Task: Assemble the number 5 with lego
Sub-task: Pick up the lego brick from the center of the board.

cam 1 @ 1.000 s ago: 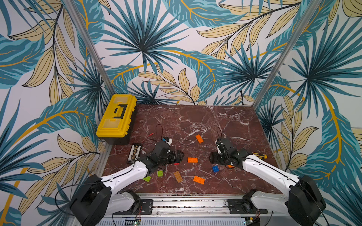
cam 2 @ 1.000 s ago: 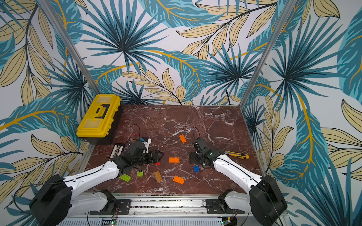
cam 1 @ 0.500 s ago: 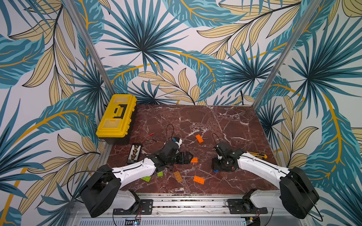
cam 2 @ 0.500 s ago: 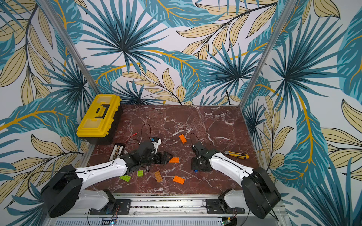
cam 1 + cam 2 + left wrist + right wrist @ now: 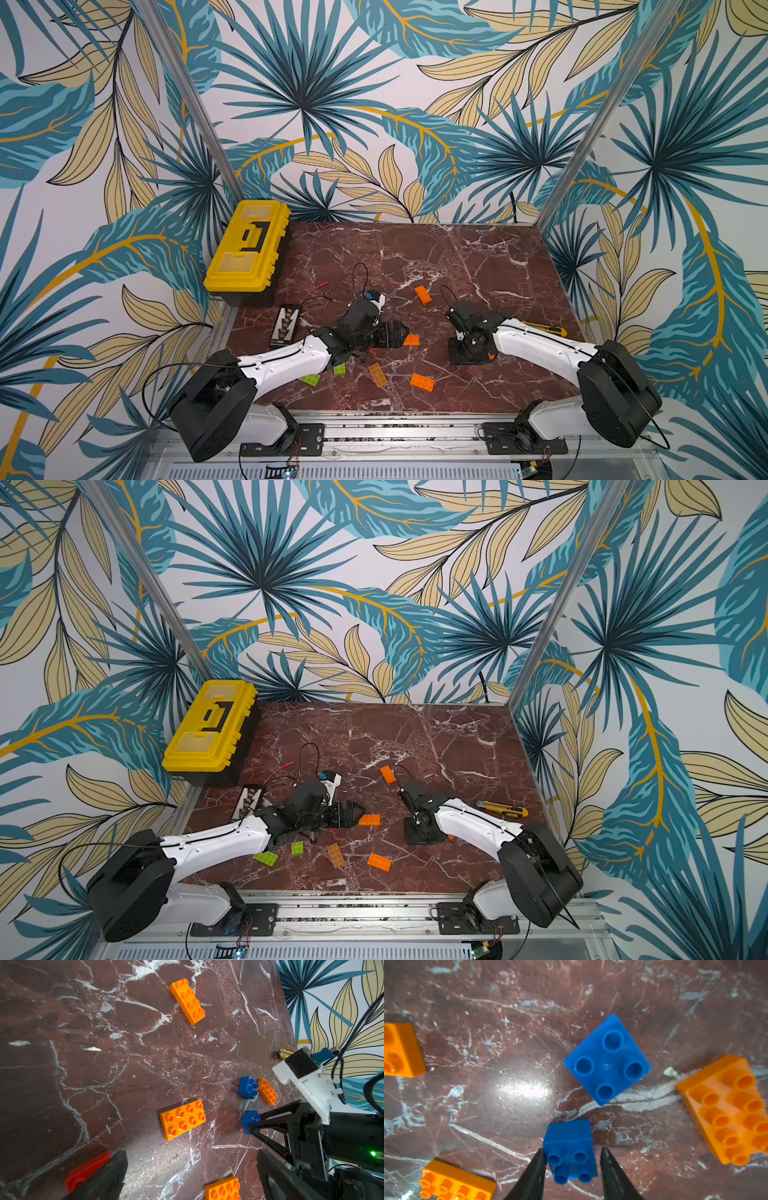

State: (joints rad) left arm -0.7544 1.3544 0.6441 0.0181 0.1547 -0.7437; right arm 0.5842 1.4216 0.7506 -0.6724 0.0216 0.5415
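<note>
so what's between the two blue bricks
nothing, just bare marble between the flat blue brick and the blue brick between the jaws, in the right wrist view

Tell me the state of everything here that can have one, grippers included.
left gripper, open, empty.
right gripper, jaws either side of a blue brick, grip unclear.
blue brick between the right jaws, studs up.
flat blue brick, studs up, free.
yellow toolbox, lid closed.
utility knife, blade too small to tell.
</note>
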